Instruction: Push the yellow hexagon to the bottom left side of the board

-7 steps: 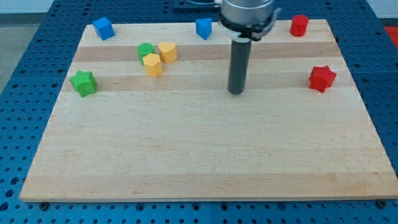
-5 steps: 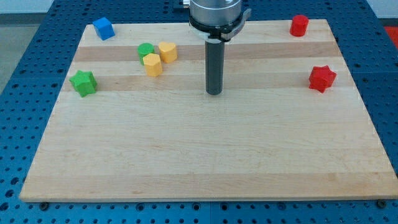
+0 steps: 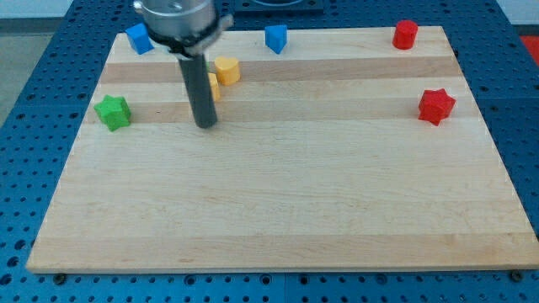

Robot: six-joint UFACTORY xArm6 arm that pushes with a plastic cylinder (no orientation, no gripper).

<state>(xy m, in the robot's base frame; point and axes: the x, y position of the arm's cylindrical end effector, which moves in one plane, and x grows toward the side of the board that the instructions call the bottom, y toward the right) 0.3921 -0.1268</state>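
Wooden table [image 3: 278,210] on a blue perforated base [image 3: 34,126], seen from the view's bottom edge. Dark rod with my tip [image 3: 205,125] set down in the upper left part, just below the yellow cluster. No end effector with jaws fitted, so no spread or closed state to report. Yellow hexagon [image 3: 214,87] mostly hidden behind the rod, only a sliver showing at the rod's right side; shape not readable here. Second yellow block [image 3: 226,70] just above and right of it. Green star [image 3: 112,111] to the left of my tip, near the left edge. Blue block [image 3: 139,38] at the top left corner; another blue block [image 3: 275,38] at top centre. Red block [image 3: 406,34] at the top right; red star [image 3: 436,106] near the right edge.
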